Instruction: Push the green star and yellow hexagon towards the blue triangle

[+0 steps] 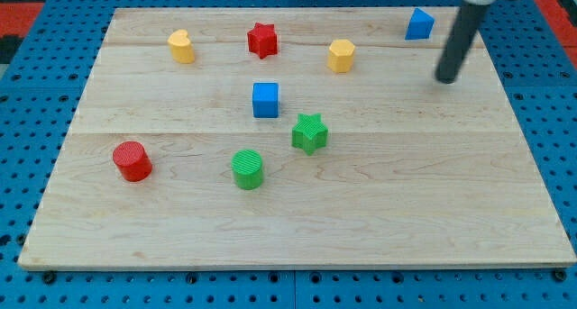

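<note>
Hovering near the tabletop's [297, 228] top right corner, my tip [446, 77] sits just below the blue triangle [419, 24]; no pincer shows, so its state cannot be told. The yellow hexagon [341, 55] lies by the top edge, left of my tip, and the green star [309, 133] near the centre

Wooden board [297, 228], carrying: yellow heart [181, 47], red star [262, 40], yellow hexagon [341, 55], blue triangle [419, 24] along frame top; blue cube [266, 100], green star [309, 133], green cylinder [247, 169] centre; red cylinder [132, 160] left.
</note>
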